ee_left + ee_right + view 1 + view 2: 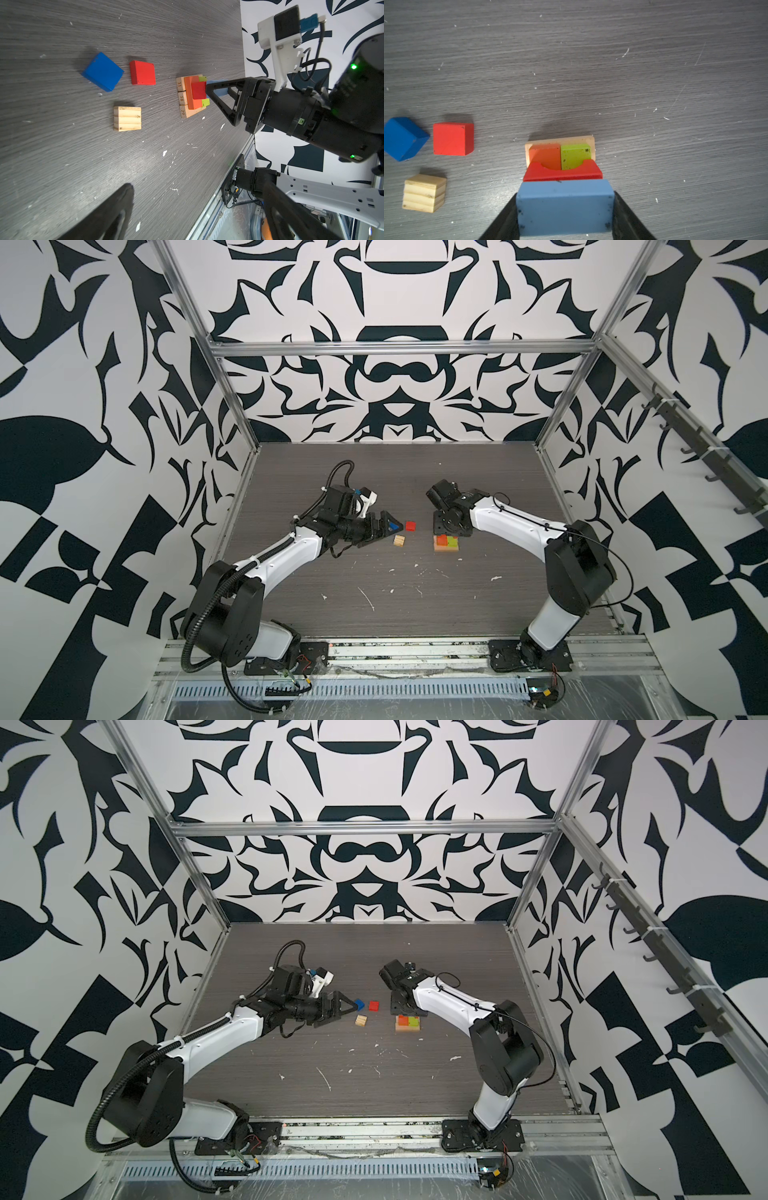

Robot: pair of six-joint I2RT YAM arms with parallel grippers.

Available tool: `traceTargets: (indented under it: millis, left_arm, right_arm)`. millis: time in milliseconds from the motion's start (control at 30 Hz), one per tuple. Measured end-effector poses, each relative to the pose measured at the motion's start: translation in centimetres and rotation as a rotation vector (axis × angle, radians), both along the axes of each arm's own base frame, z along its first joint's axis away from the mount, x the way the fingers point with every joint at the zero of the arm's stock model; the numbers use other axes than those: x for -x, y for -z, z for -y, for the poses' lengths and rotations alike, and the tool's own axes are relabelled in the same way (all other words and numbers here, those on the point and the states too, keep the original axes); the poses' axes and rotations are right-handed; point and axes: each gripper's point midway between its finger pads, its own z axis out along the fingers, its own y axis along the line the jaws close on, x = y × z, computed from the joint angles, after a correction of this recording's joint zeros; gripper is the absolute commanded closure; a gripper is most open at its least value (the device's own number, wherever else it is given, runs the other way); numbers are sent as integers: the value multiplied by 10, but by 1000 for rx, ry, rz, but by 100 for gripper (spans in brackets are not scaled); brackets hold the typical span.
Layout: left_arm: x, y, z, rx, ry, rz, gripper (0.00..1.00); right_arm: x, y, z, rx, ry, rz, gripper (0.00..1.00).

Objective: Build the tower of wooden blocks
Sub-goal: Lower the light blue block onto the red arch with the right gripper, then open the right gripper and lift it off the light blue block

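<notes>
The wood block tower [446, 545] [408, 1023] has a tan base [589, 141], an orange block [545, 155] and a lime green block [576, 155] side by side, and a red arch block [562, 172] on top. My right gripper [565, 194] [451, 526] hangs right over the tower, shut on a light blue block [564, 207] [218, 88] held just above the red arch; whether they touch I cannot tell. To the tower's left lie a dark blue cube [102, 71], a red cube [143, 72] and a tan cube [127, 118]. My left gripper [386, 533] [197, 207] is open beside the dark blue cube, holding nothing.
White flecks and scratches mark the dark wood-grain table [415, 605]. Metal frame posts and patterned walls close in the sides and back. The arm bases are bolted to a rail [395, 651] along the front edge.
</notes>
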Motion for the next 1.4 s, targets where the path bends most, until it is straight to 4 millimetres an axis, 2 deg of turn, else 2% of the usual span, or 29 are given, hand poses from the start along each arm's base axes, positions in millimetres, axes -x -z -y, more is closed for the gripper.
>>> traceTargets:
  millis: [667,1133,1400]
  left_arm:
    - [0,0,0,0,0,0,0]
    - [1,1,-1,-4,0,-6,0]
    - [1,1,-1,-4,0,-7,1]
  right_arm:
    - [0,0,0,-1,0,-1,32]
    - [1,9,0,9,-2,-25,31]
    - [2,10,0,14,-6,-28,20]
